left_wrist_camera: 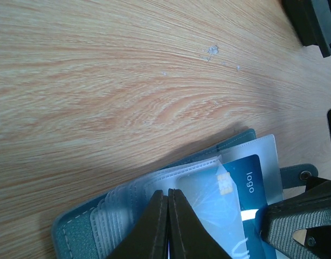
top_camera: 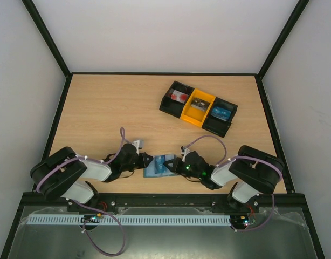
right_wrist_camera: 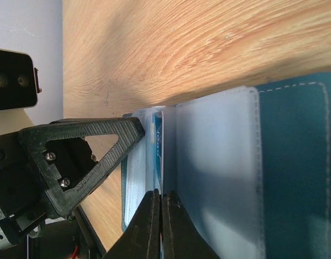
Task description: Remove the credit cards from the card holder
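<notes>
The dusty-blue card holder (top_camera: 153,172) lies open near the table's front edge, between my two grippers. In the left wrist view my left gripper (left_wrist_camera: 169,193) is shut on the clear inner pockets of the card holder (left_wrist_camera: 74,233). A bright blue card (left_wrist_camera: 247,183) with white print sticks partly out of a pocket. In the right wrist view my right gripper (right_wrist_camera: 161,195) is shut on the edge of that blue card (right_wrist_camera: 157,141), beside the holder's cover (right_wrist_camera: 295,178). In the top view the left gripper (top_camera: 150,162) and right gripper (top_camera: 175,164) are a little apart over the holder.
A black-and-yellow three-bin tray (top_camera: 188,115) stands at the back right. It holds a white card with red marks (top_camera: 180,97), a dark grey card (top_camera: 198,106) and a blue card (top_camera: 220,112).
</notes>
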Controlling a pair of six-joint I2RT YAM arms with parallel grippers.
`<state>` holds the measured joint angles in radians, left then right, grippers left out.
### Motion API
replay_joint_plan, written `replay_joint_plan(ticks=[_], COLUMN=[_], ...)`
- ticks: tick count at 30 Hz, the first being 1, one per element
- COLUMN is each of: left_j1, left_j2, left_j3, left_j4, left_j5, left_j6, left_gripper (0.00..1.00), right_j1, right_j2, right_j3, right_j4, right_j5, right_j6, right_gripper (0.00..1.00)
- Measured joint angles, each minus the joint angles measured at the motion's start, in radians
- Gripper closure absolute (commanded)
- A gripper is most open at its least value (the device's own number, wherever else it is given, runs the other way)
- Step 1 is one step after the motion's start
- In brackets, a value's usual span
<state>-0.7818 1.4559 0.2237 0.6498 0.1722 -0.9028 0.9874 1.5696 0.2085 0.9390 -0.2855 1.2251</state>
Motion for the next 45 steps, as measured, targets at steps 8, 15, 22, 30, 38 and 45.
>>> replay_joint_plan(ticks=[8,15,22,30,38,45], left_j1=[0.000,0.000,-0.001,0.000,0.014,0.024], left_j2=[-0.001,-0.048,-0.167,-0.392,-0.605,-0.616], left_j3=[0.000,0.008,0.037,0.091,0.142,0.156], left_j4=[0.007,-0.064,-0.241,-0.452,-0.531,-0.554], left_j5=[-0.002,-0.014,-0.008,0.050,0.185,0.340], left_j6=[0.001,0.002,-0.002,0.055,0.132,0.173], left_gripper=[0.97,0.92,0.53,0.15,0.11,0.23], right_j1=[-0.016,-0.019,-0.019,-0.020,-0.020,-0.020], right_j2=[-0.068,-0.253,-0.428,-0.598,-0.751,-0.787], right_j3=[-0.010,-0.010,-0.003,0.013,0.024,0.025], right_j4=[-0.053,-0.237,-0.444,-0.573,-0.591,-0.562], right_j5=[0.013,0.077,0.117,0.087,-0.052,-0.175], right_j6=[-0.017,-0.080,-0.163,-0.216,-0.227,-0.213], right_gripper=[0.98,0.98,0.98,0.98,0.98,0.98])
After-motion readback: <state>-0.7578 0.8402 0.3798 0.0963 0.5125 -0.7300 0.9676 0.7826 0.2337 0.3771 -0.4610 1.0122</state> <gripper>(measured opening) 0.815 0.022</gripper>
